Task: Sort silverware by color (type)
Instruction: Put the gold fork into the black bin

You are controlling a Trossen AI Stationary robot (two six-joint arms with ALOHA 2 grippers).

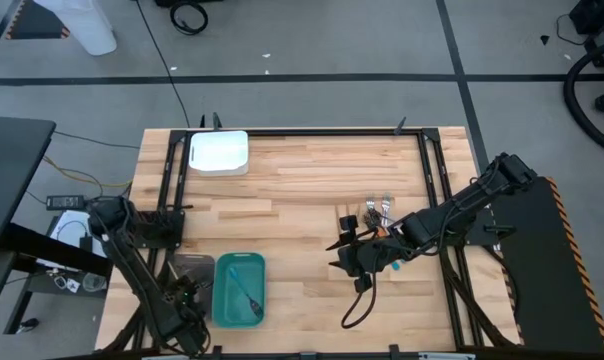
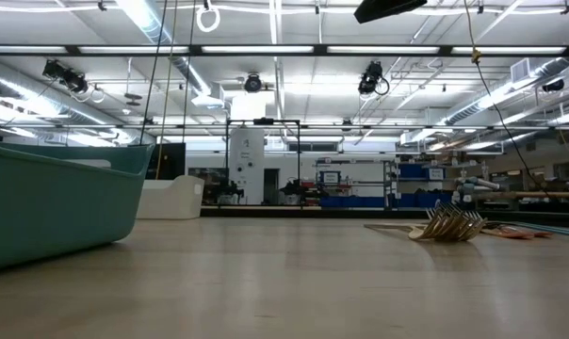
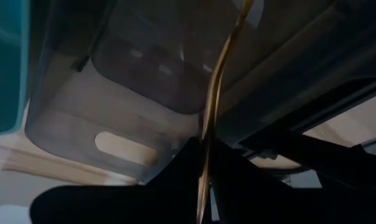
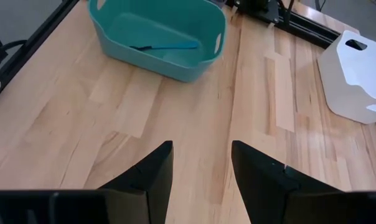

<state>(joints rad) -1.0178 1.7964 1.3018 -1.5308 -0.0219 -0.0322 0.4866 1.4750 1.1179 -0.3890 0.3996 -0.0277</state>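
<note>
Gold utensil [image 3: 214, 106] clamped in the left pincer [image 3: 203, 186] above the grey tray [image 3: 107, 118]; right pincer [image 4: 200, 165] part open, empty.

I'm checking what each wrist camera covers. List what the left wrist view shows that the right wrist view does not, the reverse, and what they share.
Only the left wrist view: the left gripper shut on a slim gold utensil, held over the grey tray.

Only the right wrist view: the open right gripper above bare wooden table, the white tray, and a teal-blue utensil lying inside the teal tray.

Both: the teal tray, seen in the left wrist view only as a sliver at the edge.
</note>
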